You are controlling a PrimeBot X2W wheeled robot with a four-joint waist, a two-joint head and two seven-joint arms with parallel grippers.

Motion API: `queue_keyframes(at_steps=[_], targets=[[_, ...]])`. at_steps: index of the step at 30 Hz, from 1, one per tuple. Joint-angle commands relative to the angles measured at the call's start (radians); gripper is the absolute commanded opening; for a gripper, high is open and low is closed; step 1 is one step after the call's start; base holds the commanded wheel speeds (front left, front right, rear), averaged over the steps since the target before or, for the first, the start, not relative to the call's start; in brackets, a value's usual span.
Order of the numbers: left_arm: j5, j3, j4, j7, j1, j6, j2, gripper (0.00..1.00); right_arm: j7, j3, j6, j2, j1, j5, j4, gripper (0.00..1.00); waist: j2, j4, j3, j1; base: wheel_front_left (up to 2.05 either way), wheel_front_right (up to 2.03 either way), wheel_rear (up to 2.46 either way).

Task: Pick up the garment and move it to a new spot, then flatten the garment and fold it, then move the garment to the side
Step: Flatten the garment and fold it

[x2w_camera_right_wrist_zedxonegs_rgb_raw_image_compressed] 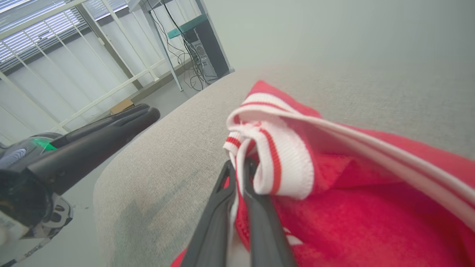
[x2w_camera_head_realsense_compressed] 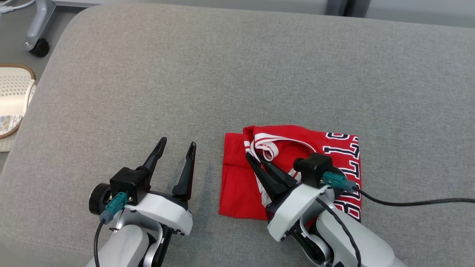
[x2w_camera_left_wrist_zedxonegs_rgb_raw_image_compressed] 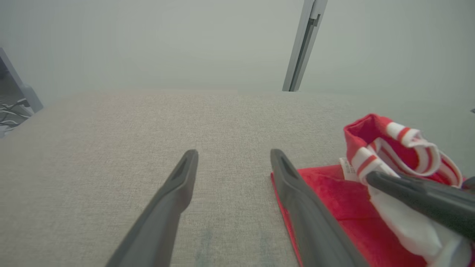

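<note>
The garment (x2w_camera_head_realsense_compressed: 237, 178) is a red jersey with white-and-red striped trim and dark lettering, lying folded on the grey cushion (x2w_camera_head_realsense_compressed: 237, 74) at the lower right of the head view. My right gripper (x2w_camera_head_realsense_compressed: 256, 157) is shut on the striped trim (x2w_camera_right_wrist_zedxonegs_rgb_raw_image_compressed: 274, 163), pinching a fold of it between its fingers and lifting it slightly. The garment (x2w_camera_left_wrist_zedxonegs_rgb_raw_image_compressed: 334, 200) also appears at the right of the left wrist view, with the right fingers (x2w_camera_left_wrist_zedxonegs_rgb_raw_image_compressed: 419, 200) over it. My left gripper (x2w_camera_head_realsense_compressed: 176, 148) stands open just left of the garment, with bare cushion between its fingers (x2w_camera_left_wrist_zedxonegs_rgb_raw_image_compressed: 233, 159).
A woven basket (x2w_camera_head_realsense_compressed: 16, 107) sits off the cushion's left edge, and a wheeled stand (x2w_camera_head_realsense_compressed: 37, 44) is on the floor behind it. Wide grey cushion stretches beyond and to the left of the garment. A cable (x2w_camera_head_realsense_compressed: 408, 202) trails right from my right wrist.
</note>
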Motion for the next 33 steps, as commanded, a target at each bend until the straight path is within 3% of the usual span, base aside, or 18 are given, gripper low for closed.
queue_keyframes(at_steps=[1, 2, 4, 14, 17, 20, 25, 33], targets=[[0.007, 0.002, 0.003, -0.007, -0.022, -0.002, 0.001, 1.00, -0.011, 0.009, 0.001, -0.002, -0.020, 0.005, 0.010, 0.00, 0.0000, 0.005, 0.006, 0.0000, 0.00, 0.00, 0.00], [0.008, 0.001, 0.006, -0.007, -0.023, -0.003, -0.002, 1.00, -0.017, 0.023, 0.001, -0.001, -0.025, 0.024, 0.024, 0.29, 0.0000, 0.006, 0.008, 0.0000, 0.00, 0.00, 0.00], [0.009, 0.001, 0.009, -0.007, -0.024, -0.005, -0.004, 1.00, -0.029, 0.047, 0.001, -0.001, -0.046, 0.044, 0.036, 1.00, 0.0000, 0.007, 0.013, 0.0000, 0.00, 0.00, 0.00], [0.011, 0.009, 0.022, -0.009, -0.036, -0.008, -0.003, 1.00, -0.063, 0.233, 0.001, -0.002, -0.120, 0.130, -0.034, 1.00, 0.0000, -0.019, 0.013, 0.0000, 0.00, 0.00, 0.00], [0.015, 0.020, 0.019, -0.011, -0.039, -0.002, 0.008, 1.00, -0.071, 0.231, 0.001, -0.025, -0.122, 0.110, -0.088, 1.00, 0.0000, -0.036, 0.003, 0.0000, 0.00, 0.00, 0.00], [0.022, 0.036, 0.007, -0.012, -0.038, 0.011, 0.020, 1.00, -0.073, 0.171, 0.001, -0.044, -0.094, 0.064, -0.168, 1.00, 0.0000, -0.055, -0.007, 0.0000, 0.00, 0.00, 0.00], [0.031, 0.063, -0.014, -0.014, -0.027, 0.029, 0.042, 1.00, -0.073, -0.016, 0.001, -0.072, 0.000, -0.034, -0.302, 1.00, 0.0000, -0.085, -0.024, 0.0000, 0.00, 0.00, 0.00], [0.045, 0.088, -0.048, -0.014, -0.005, 0.056, 0.079, 1.00, -0.073, -0.263, 0.001, -0.098, 0.144, -0.136, -0.394, 1.00, 0.0000, -0.122, -0.045, 0.0000, 0.00, 0.00, 0.00]])
